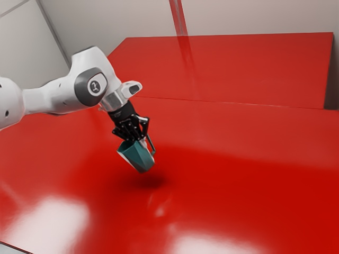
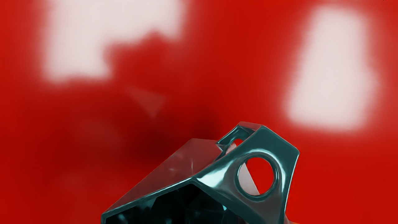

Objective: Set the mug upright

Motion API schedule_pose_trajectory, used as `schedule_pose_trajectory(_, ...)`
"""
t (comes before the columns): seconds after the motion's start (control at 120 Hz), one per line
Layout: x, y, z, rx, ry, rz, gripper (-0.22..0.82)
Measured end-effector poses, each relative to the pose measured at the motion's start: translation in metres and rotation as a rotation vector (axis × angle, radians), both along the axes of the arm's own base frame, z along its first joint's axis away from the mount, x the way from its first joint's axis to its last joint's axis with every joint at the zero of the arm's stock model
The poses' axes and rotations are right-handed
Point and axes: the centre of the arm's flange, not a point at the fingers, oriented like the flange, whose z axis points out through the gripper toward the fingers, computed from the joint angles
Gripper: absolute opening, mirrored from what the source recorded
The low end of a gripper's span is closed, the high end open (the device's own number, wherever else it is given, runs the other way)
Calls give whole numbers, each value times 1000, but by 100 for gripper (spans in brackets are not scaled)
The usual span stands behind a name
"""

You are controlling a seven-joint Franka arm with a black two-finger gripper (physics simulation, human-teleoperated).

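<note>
The jaws are gripping the teal mug (image 1: 136, 156), which is hanging tilted below them, over the red surface (image 1: 238, 201). The righting step seems to be underway; the next move is probably calling for levelling its base, then lowering it gently.

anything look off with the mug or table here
The teal mug is askew: it hangs tilted from the hand, above the red table, not standing on its base. I see no spill or damage.

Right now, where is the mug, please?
In the exterior view, left of centre, the teal mug hangs tilted at the gripper, just below it and above the red table.
</note>
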Motion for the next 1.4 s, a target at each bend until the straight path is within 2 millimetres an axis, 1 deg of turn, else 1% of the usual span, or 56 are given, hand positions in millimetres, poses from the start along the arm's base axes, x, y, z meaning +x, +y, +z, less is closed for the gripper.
schedule_pose_trajectory(0.2, -1, 15, -1, 193, -61, -64, -18)
schedule_pose_trajectory(0.358, -3, 18, -4, 260, -94, -84, -18)
schedule_pose_trajectory(0.567, -3, 18, -25, 274, -88, -78, -18)
schedule_pose_trajectory(0.767, -9, 19, -46, 274, -53, -64, -18)
schedule_pose_trajectory(1.067, -7, 19, -73, 275, -4, -52, -18)
schedule_pose_trajectory(1.175, -7, 19, -79, 275, 5, -48, -18)
schedule_pose_trajectory(1.292, -6, 19, -81, 275, 7, -43, -18)
schedule_pose_trajectory(1.308, -6, 19, -81, 275, 7, -43, -16)
schedule_pose_trajectory(1.4, -6, 19, -78, 271, 6, -41, 5)
